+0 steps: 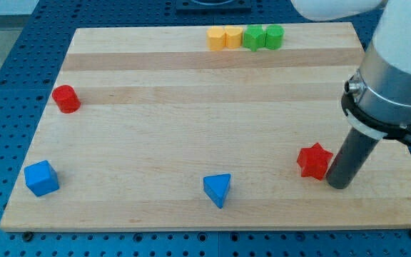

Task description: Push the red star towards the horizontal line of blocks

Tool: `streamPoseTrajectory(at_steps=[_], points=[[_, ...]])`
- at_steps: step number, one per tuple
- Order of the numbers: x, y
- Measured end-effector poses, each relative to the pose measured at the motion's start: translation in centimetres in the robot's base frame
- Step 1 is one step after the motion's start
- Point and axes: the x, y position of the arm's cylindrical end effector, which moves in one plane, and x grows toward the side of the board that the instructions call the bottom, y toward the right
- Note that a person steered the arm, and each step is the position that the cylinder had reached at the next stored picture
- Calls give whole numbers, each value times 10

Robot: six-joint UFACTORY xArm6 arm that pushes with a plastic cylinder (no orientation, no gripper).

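The red star lies on the wooden board at the view's lower right. My tip rests on the board just right of the star and slightly below it, close to or touching its right side. The horizontal line of blocks sits at the view's top edge: a yellow block, a second yellow block, a green block and a second green block, side by side.
A red cylinder stands at the view's left. A blue cube is at the lower left. A blue triangular block is at the bottom centre. The board's right edge is near my tip.
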Motion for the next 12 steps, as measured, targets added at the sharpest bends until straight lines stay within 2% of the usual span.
streamPoseTrajectory(at_steps=[1,2,3,4,5,6,7,8,12], points=[[1,-7],[0,-39],[-29,-64],[-62,-64],[-65,-56],[-31,-30],[-41,5],[-70,5],[-115,-71]])
